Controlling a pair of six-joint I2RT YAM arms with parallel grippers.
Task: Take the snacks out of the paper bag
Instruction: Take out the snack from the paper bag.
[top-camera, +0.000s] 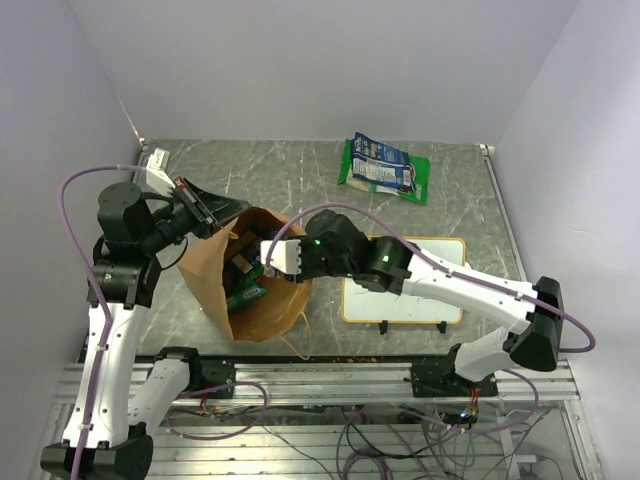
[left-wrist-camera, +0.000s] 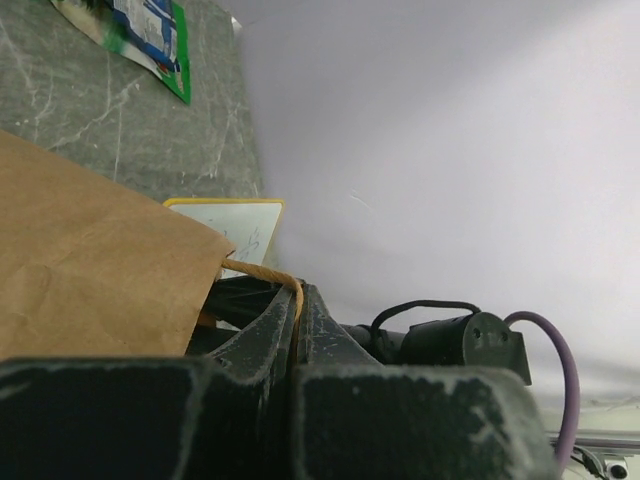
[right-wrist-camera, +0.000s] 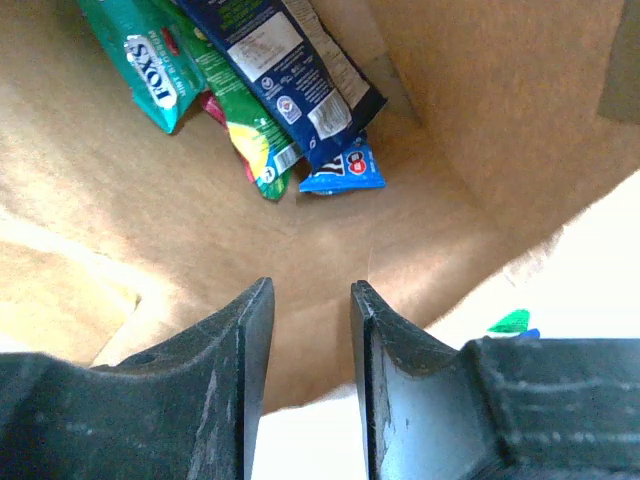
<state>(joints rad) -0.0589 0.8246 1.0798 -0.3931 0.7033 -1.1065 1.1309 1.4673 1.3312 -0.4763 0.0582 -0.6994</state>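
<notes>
**Now: left jaws clamp the bag's handle, right jaws wait empty at its mouth**

Nearest, the paper bag (top-camera: 255, 315) sits by the tabletop's (top-camera: 280, 180) near edge, left of centre, with its mouth gaping. An orange-framed whiteboard (top-camera: 390, 305) lies just to its right. The right gripper (right-wrist-camera: 310, 295) hangs in the mouth, jaws partly apart with nothing between them and brown walls close on both sides. Deeper in, the snacks overlap: a teal pouch (right-wrist-camera: 140, 60), a dark blue packet (right-wrist-camera: 290, 70) and a small blue one (right-wrist-camera: 340, 175). The left gripper (left-wrist-camera: 298, 300) is pinched together on the string handle (left-wrist-camera: 265, 270) at the bag's far-left rim. Beyond, grey tabletop stretches to the far edge, where a green bag (top-camera: 385, 167) lies flat.
</notes>
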